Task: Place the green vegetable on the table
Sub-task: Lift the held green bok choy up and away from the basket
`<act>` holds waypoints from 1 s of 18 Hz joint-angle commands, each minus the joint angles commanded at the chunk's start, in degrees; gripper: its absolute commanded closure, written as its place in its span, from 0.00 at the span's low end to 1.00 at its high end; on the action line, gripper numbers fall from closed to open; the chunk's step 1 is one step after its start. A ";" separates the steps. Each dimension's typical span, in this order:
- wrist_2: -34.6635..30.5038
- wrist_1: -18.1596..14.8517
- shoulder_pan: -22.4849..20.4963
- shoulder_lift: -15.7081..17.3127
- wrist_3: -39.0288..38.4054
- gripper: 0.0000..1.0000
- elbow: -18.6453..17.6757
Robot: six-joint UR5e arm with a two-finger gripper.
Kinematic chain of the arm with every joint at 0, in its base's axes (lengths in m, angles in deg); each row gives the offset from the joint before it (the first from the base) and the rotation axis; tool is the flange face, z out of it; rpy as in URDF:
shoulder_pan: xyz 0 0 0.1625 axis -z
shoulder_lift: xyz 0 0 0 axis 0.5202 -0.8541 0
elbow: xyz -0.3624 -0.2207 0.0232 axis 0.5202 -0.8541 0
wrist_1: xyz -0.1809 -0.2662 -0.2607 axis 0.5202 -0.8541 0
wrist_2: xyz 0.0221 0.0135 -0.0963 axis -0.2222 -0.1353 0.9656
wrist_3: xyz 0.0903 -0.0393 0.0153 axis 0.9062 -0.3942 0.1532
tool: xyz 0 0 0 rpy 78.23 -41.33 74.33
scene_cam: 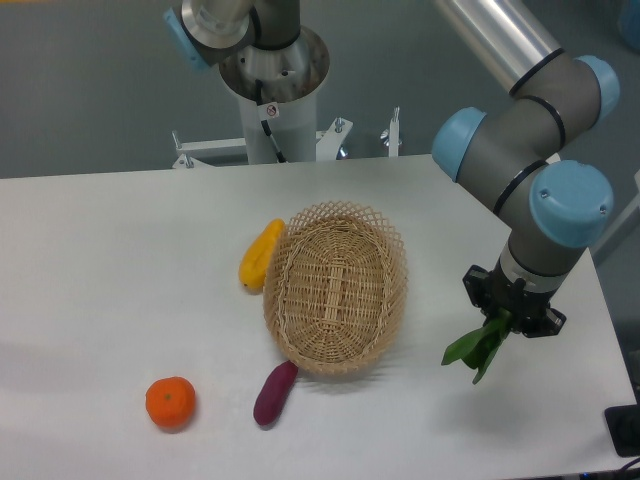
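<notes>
The green vegetable [478, 347] is a small leafy bunch with dark green leaves hanging down. My gripper [508, 318] is shut on its upper end and holds it well above the white table [120, 260], to the right of the wicker basket. The stalk end is hidden between the fingers. The leaf tips do not touch the tabletop.
An empty wicker basket [336, 287] lies at the middle of the table. A yellow vegetable [260, 254] rests against its left rim. A purple sweet potato [274, 393] lies by its front edge. An orange [170, 402] sits at the front left. The table's right edge is close to the gripper.
</notes>
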 joint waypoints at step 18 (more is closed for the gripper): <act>0.44 1.66 -7.11 8.78 10.52 0.93 -16.51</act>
